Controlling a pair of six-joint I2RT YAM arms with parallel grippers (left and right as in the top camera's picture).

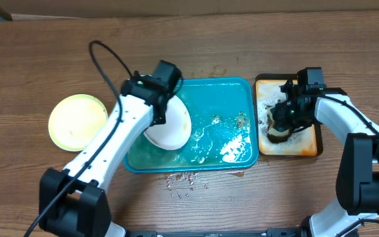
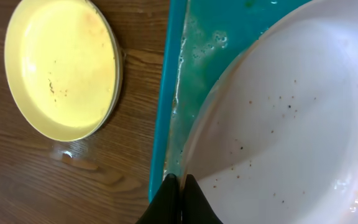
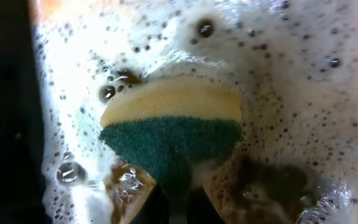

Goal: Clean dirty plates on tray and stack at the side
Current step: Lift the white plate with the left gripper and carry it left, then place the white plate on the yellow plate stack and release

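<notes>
A white plate (image 1: 174,126) hangs tilted over the left part of the teal tray (image 1: 242,89). My left gripper (image 1: 161,113) is shut on its rim. In the left wrist view the black fingertips (image 2: 194,196) pinch the edge of this plate (image 2: 278,124), which carries dark specks and an orange smear at its right edge. A pale yellow-green plate (image 1: 77,121) (image 2: 61,65) lies on the table left of the tray. My right gripper (image 1: 283,124) (image 3: 179,208) is down in the foam, shut on a yellow and green sponge (image 3: 173,127).
The small black-rimmed, off-white tray (image 1: 311,146) with foam and brown water stands right of the teal tray. Soapy water and foam (image 1: 232,150) lie in the teal tray's right half. Water drops (image 1: 183,181) spot the table in front of it.
</notes>
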